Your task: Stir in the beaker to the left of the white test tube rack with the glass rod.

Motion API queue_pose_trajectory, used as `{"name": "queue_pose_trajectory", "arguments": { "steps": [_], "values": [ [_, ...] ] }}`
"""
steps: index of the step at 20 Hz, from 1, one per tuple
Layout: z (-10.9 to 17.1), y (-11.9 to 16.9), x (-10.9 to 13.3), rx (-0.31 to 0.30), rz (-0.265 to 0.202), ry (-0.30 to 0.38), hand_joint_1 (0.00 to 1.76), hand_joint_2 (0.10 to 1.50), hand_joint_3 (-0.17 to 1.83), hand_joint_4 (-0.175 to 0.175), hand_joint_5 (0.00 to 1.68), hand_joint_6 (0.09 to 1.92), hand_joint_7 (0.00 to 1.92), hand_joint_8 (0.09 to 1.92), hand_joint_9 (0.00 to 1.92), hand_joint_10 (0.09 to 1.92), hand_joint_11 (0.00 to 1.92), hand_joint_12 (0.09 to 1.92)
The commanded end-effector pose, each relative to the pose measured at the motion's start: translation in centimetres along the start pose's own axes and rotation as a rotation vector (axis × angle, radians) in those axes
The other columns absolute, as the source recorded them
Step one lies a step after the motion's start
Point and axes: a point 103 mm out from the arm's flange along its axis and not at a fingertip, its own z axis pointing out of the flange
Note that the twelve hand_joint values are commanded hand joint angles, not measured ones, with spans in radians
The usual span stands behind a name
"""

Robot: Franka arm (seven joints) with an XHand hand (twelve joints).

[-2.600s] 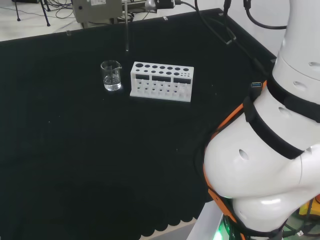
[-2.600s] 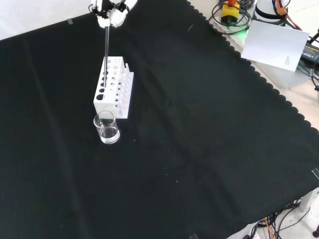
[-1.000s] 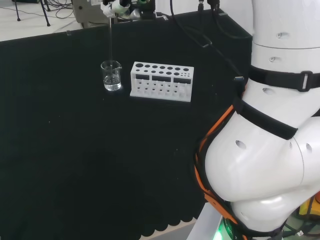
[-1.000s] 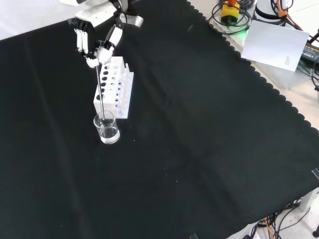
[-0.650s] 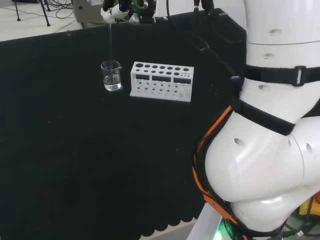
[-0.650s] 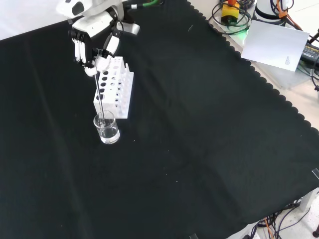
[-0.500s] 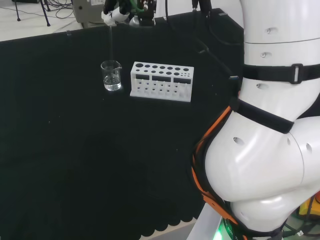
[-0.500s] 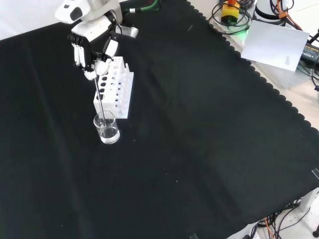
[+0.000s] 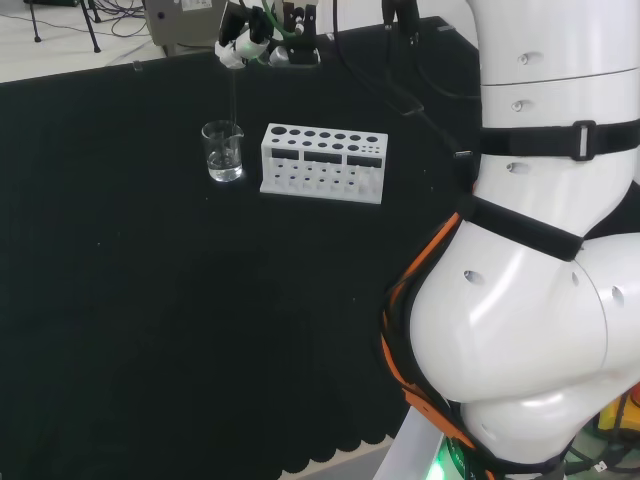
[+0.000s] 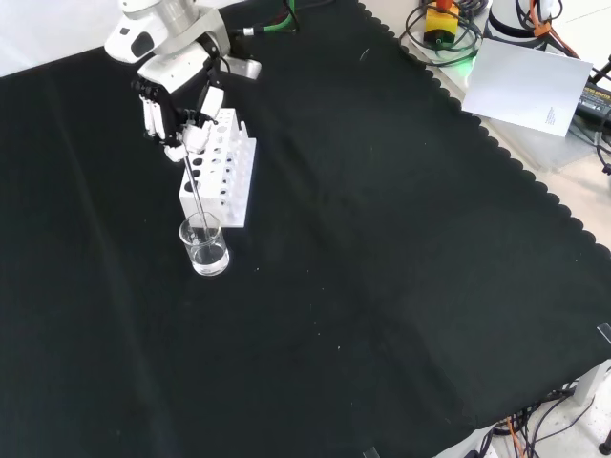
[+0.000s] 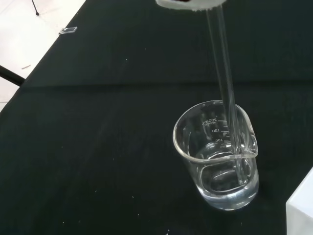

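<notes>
A clear glass beaker (image 10: 204, 245) with a little clear liquid stands at the near end of the white test tube rack (image 10: 218, 167) in the front view. In the head view the beaker (image 9: 222, 152) is left of the rack (image 9: 323, 163). My hand (image 10: 177, 110) hangs above the beaker, its fingers curled and pinching the top of the glass rod (image 10: 194, 191). The rod (image 11: 226, 88) slants down past the rim of the beaker (image 11: 195, 147), and its lower end sits in the liquid near the wall. In the head view my hand (image 9: 250, 42) holds the rod (image 9: 233, 95) above the beaker.
The arm's white links (image 9: 540, 250) stand at the right of the head view. A grey device (image 9: 185, 20) sits beyond the cloth's far edge. A white sheet (image 10: 535, 86) and cables lie off the scalloped cloth edge in the front view.
The hand came from above the rack's far end to over the beaker and has sunk lower, so the rod's tip now stands inside the beaker. Beaker and rack have not moved.
</notes>
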Motion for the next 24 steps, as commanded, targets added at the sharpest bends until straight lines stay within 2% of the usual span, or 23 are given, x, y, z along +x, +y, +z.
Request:
{"name": "queue_pose_trajectory", "arguments": {
  "steps": [1, 6, 9, 12, 17, 24],
  "values": [
    [-0.1, -0.5, 2.5, -0.005, -0.029, -0.022, 1.31, 1.12, -0.17, -0.175, 1.29, 0.18, 1.15, 1.08, 1.74, 0.79, 1.76, 0.67],
    [0.5, 0.7, 5.5, -0.001, -0.078, -0.029, 1.31, 1.12, -0.17, -0.175, 1.29, 0.18, 1.15, 1.08, 1.74, 0.79, 1.75, 0.67],
    [1.3, 1.9, 5.9, 0.011, -0.081, -0.024, 1.31, 1.12, -0.17, -0.175, 1.29, 0.18, 1.15, 1.08, 1.74, 0.79, 1.75, 0.67],
    [2.0, 2.9, 5.0, 0.02, -0.074, -0.023, 1.31, 1.12, -0.17, -0.175, 1.29, 0.18, 1.15, 1.08, 1.74, 0.79, 1.75, 0.68],
    [1.9, 3.7, 1.6, 0.026, -0.017, -0.012, 1.31, 1.12, -0.17, -0.175, 1.29, 0.17, 1.15, 1.08, 1.74, 0.79, 1.75, 0.68],
    [0.4, 2.6, -0.8, 0.007, 0.032, -0.032, 1.31, 1.12, -0.17, -0.175, 1.3, 0.17, 1.15, 1.08, 1.74, 0.79, 1.75, 0.68]
  ]
}}
